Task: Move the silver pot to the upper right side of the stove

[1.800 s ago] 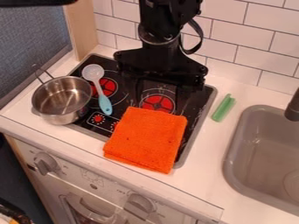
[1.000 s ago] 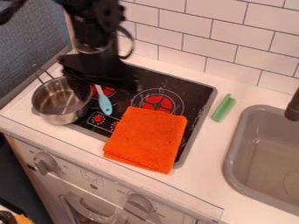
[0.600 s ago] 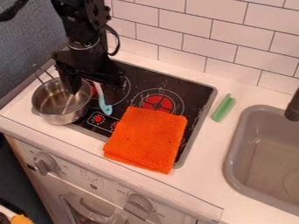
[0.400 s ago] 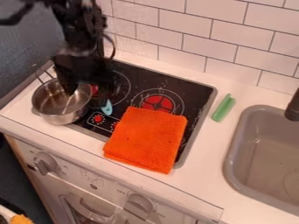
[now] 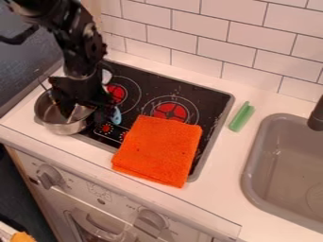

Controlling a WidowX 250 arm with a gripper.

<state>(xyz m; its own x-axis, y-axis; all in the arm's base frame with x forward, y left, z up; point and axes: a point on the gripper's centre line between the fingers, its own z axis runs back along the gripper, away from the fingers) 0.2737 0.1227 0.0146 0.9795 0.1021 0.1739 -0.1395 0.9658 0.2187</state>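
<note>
Claw [image 5: 82, 113] hangs over round, shiny metal pot [image 5: 67, 128].

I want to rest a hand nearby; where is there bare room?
Bare: the counter between stove and sink, in front of the green piece; also the stove between cloth and wall. Crowded: the stove's left edge, where gripper, pot and spoon bunch together.

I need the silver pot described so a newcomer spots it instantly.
Start at the black stovetop set in the white counter. At its left edge, partly over the counter, sits the silver pot, with the gripper down at it. It is the round, shiny, open metal vessel, unlike the flat orange cloth beside it.
</note>
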